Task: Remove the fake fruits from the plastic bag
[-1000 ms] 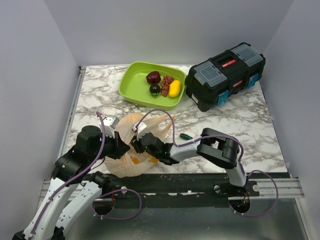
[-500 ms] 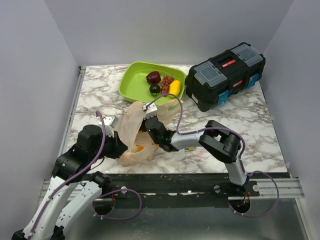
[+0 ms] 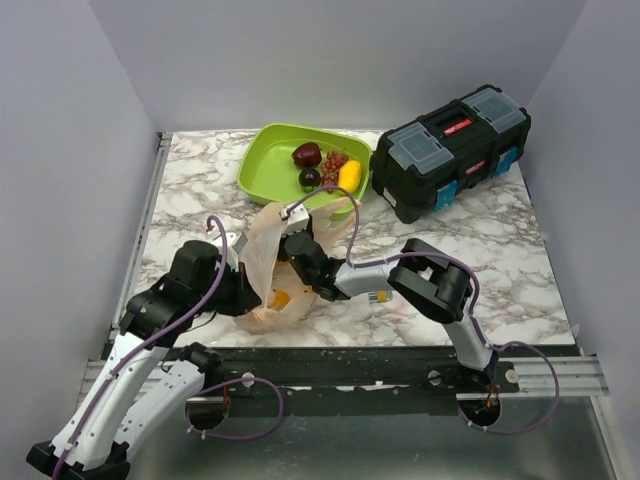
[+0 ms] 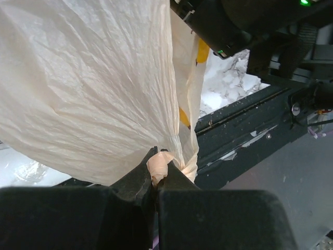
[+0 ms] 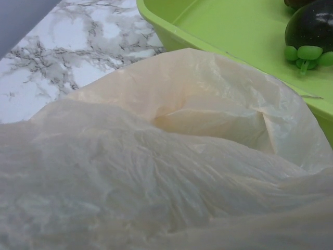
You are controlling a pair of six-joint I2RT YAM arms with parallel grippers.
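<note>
Neighbouring plastic bag [image 3: 258,250]: green tray [image 3: 270,170], toolbox [image 3: 450,150].

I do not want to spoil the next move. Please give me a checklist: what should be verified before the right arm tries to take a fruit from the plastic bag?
1. The left gripper grips the plastic bag: ok, its jaws are shut on a fold of the film.
2. A fruit is left inside: ok, an orange fruit shows through the bag low down.
3. The right gripper is at the bag: ok, it sits against the raised bag in the top view.
4. The right gripper is open enough: cannot tell, the bag hides its fingers.
5. The right gripper is free of load: cannot tell.
6. Room in the lime-green tray: ok, bare floor left of the dark red fruit.
</note>
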